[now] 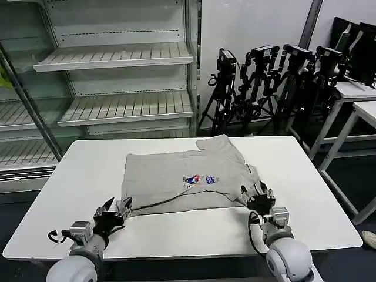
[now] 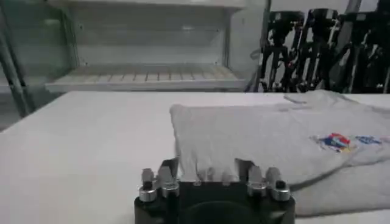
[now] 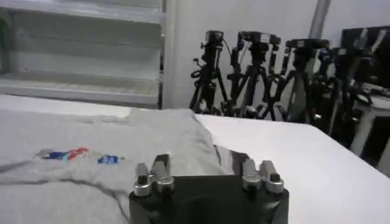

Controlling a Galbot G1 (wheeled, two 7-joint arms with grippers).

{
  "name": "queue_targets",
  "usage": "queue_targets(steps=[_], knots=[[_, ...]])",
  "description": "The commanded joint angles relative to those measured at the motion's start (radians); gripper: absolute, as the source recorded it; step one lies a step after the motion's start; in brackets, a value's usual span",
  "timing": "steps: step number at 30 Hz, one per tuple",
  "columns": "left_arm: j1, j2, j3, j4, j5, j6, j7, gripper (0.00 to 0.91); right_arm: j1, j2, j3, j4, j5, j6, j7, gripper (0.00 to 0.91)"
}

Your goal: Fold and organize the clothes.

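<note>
On the white table, near its middle: the grey shirt, lying flat and already partly doubled over, printed patch facing up, one sleeve reaching toward the far edge. At the near left corner of the hem, the left gripper, low over the tabletop, fingers spread apart above the cloth edge. At the near right corner, the right gripper, likewise parted, touching or just above the bunched fabric there (hard to tell which).

Likely step: pinching both near corners to carry the hem over toward the collar side. For a clean fold:
- Close on the hem itself, catching every layer, not just the top one.
- Take equal bites left and right, so the edge stays straight.
- Lift only enough to clear the table, then move both arms together at one pace.
- Lay the edge down square before letting go.

As for containers: no basket or bin seen on the table. Behind it, white shelving with slatted shelves, nothing visible resting on them; beside that, a cluster of black tripods, well apart from the work.
</note>
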Motion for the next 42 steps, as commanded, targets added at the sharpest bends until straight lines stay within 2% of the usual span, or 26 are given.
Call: queue_targets(steps=[1, 2, 3, 4, 10, 16, 20, 24, 34, 38, 39, 40, 41, 42], knots=[[-0.018, -0.015, 0.016, 0.104, 0.0, 0.01, -0.015, 0.514, 0.014, 0.023, 0.006, -0.075, 0.04, -0.065, 0.016, 0.836], [-0.02, -0.015, 0.017, 0.11, -0.004, 0.01, -0.016, 0.292, 0.021, 0.026, 0.003, -0.082, 0.047, -0.066, 0.019, 0.665], [-0.025, -0.017, 0.02, 0.118, -0.007, 0.01, -0.017, 0.292, 0.031, 0.031, -0.001, -0.099, 0.063, -0.069, 0.023, 0.453], [-0.027, -0.018, 0.022, 0.123, -0.01, 0.009, -0.019, 0.02, 0.035, 0.033, -0.003, -0.107, 0.072, -0.071, 0.024, 0.02], [-0.026, -0.022, 0.026, 0.12, -0.036, 0.014, -0.019, 0.02, 0.043, 0.032, -0.01, -0.119, 0.149, -0.086, 0.035, 0.0], [-0.02, -0.022, 0.02, 0.095, -0.081, 0.027, -0.014, 0.02, 0.033, 0.023, -0.01, -0.09, 0.172, -0.086, 0.036, 0.0], [0.006, -0.019, 0.008, 0.022, -0.124, 0.044, -0.013, 0.02, -0.01, 0.008, -0.002, -0.018, 0.176, -0.082, 0.038, 0.0], [0.075, -0.018, -0.003, -0.073, -0.131, 0.045, -0.015, 0.02, -0.094, -0.007, 0.022, 0.083, 0.176, -0.079, 0.039, 0.0], [0.338, 0.005, -0.081, -0.288, -0.086, 0.044, -0.016, 0.02, -0.489, -0.05, 0.165, 0.423, 0.158, -0.076, 0.035, 0.0], [0.426, 0.009, -0.081, -0.334, -0.037, 0.044, -0.018, 0.02, -0.595, -0.05, 0.172, 0.487, 0.102, -0.085, 0.031, 0.0], [0.436, 0.009, -0.081, -0.339, -0.034, 0.045, -0.017, 0.02, -0.601, -0.05, 0.171, 0.494, 0.084, -0.088, 0.03, 0.131], [0.441, 0.008, -0.082, -0.346, -0.027, 0.045, -0.017, 0.161, -0.6, -0.048, 0.173, 0.497, 0.081, -0.087, 0.033, 0.907], [0.444, 0.008, -0.084, -0.356, -0.012, 0.045, -0.016, 0.453, -0.582, -0.046, 0.177, 0.5, 0.083, -0.081, 0.039, 0.907], [0.444, 0.008, -0.087, -0.357, -0.006, 0.045, -0.016, 0.907, -0.576, -0.044, 0.182, 0.5, 0.081, -0.076, 0.04, 0.907]])
